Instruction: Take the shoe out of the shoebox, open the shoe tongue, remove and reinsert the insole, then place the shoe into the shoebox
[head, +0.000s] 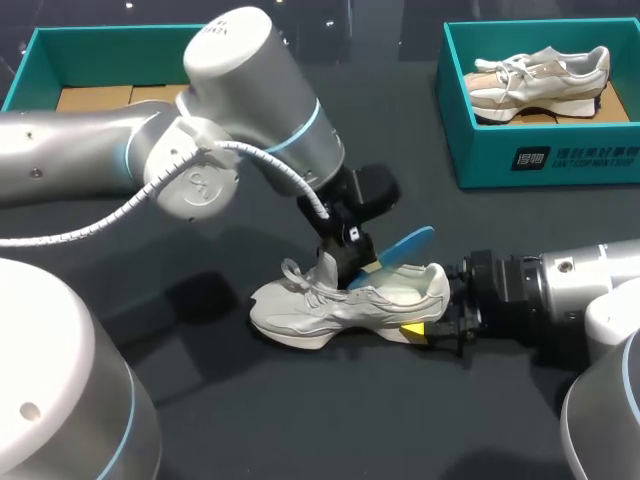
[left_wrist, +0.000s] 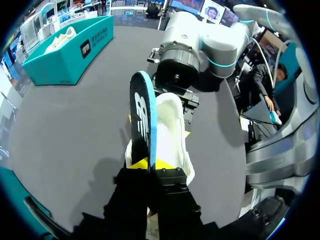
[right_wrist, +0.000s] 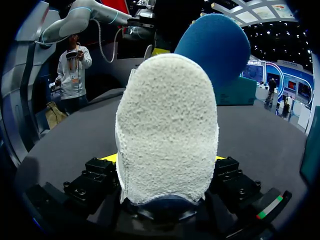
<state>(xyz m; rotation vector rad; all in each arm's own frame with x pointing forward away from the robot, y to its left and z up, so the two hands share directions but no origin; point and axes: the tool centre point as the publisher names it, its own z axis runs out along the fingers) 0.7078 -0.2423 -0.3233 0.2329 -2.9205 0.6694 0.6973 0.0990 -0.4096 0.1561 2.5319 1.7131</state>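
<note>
Just above the shoe (head: 330, 305), over its laces, our left gripper (head: 352, 262) is pinching the blue insole (head: 408, 244) near its middle, with its front part pointing down into the shoe, and the rest angles up over the heel. At the shoe's heel, our right gripper (head: 425, 330) is clamped on it from both sides. We judge the risk to be the insole catching on the tongue or collar and folding, or dragging the shoe out of the heel grip. Far left of the shoe, the left shoebox (head: 40, 60) holds only cardboard (head: 95, 98). To the shoe's right, the right shoebox (head: 540, 160) holds a second shoe (head: 540, 75).
</note>
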